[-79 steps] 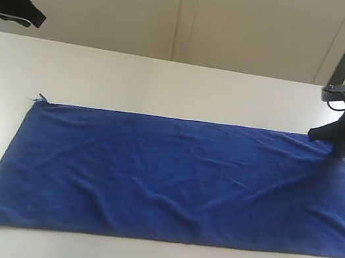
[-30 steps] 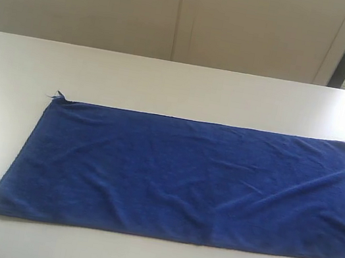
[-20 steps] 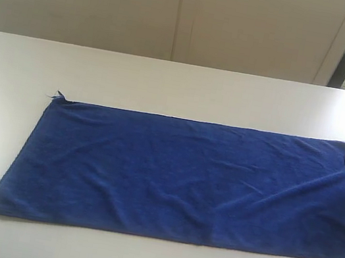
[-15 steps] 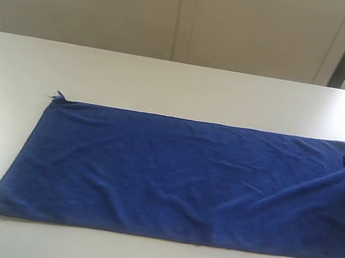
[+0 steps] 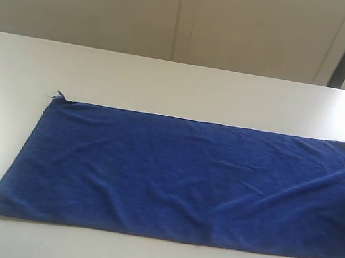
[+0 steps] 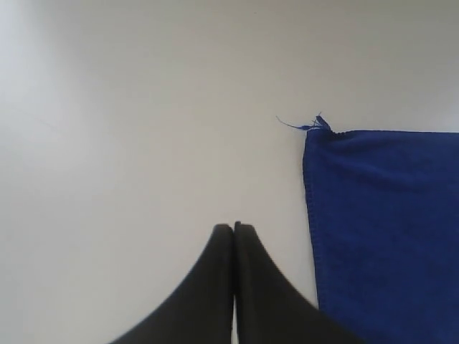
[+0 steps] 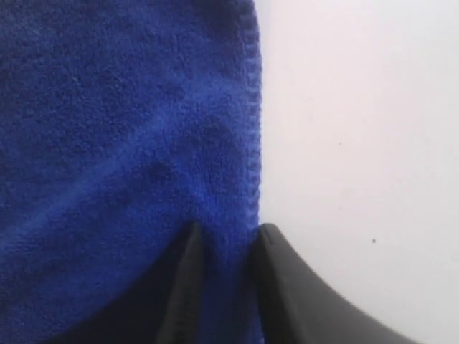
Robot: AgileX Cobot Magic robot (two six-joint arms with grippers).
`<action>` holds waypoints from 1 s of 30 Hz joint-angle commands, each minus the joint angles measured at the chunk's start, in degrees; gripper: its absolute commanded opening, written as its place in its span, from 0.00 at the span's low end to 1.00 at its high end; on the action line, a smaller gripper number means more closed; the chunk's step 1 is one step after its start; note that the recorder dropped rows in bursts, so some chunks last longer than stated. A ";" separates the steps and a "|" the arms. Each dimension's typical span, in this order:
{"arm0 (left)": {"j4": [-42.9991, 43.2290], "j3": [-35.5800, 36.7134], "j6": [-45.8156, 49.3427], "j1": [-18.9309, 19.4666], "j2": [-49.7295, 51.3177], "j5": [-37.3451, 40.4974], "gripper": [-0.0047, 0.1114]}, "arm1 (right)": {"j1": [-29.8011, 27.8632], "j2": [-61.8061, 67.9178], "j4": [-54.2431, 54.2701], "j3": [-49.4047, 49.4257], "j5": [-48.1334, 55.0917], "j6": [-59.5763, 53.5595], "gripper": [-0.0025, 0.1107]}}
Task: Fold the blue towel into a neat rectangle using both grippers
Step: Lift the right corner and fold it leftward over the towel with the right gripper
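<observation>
1. Since a moment ago, the right gripper (image 7: 224, 240) has edged slightly outward along the blue towel (image 5: 184, 174), whose hem edge sits between its narrowly parted fingers.
2. White table (image 5: 167, 81) lies bare around the flat, lightly wrinkled cloth.
3. Beside the frayed corner thread (image 6: 305, 126), the left gripper (image 6: 234, 229) hangs pressed together over bare tabletop.

A big white table (image 5: 187, 81) holds just one thing, the blue towel (image 5: 184, 174), which lies spread out flat with soft wrinkles and a loose thread (image 5: 53, 95) sticking out at its far left corner.
</observation>
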 commanded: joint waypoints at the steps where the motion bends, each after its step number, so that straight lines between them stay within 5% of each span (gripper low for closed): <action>1: -0.93 0.17 0.04 0.10 0.00 0.61 0.04 | -0.13 1.10 0.23 0.34 1.78 -0.29 0.15; 7: -0.83 0.26 0.04 0.10 -0.01 0.61 0.04 | -0.13 1.10 0.23 0.34 2.51 -0.07 0.02; 19: -0.83 0.26 0.04 0.10 -0.01 -0.21 0.04 | 0.62 -4.77 0.14 0.34 3.14 0.31 0.02; 30: -0.94 0.26 0.04 0.10 -0.01 -1.11 0.04 | 10.07 -6.85 0.24 0.34 4.72 0.20 0.02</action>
